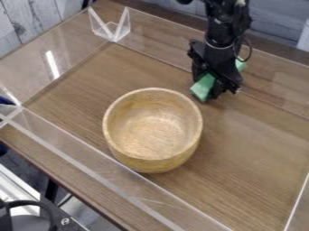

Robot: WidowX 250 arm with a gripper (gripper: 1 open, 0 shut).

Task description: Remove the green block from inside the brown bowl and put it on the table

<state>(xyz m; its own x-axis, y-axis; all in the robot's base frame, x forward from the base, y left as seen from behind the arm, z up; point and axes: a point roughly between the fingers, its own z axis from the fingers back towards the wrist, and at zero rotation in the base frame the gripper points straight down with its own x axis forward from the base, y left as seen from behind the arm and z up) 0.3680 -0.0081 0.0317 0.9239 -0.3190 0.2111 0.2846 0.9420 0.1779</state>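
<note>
Green block [207, 87] sat pinched between the black fingers of the hand [212, 87], which pointed down at the bench [254, 153]. It was out of the brown bowl [152, 128], just past the bowl's far right rim and low over the wood. I could not tell if it touched the bench. Clear walls [72, 176] ran around the bench.

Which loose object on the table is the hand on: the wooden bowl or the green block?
The small matte green block, clamped between the black hand's fingers beyond the round tan wooden bowl; the bowl sits apart, empty.
</note>
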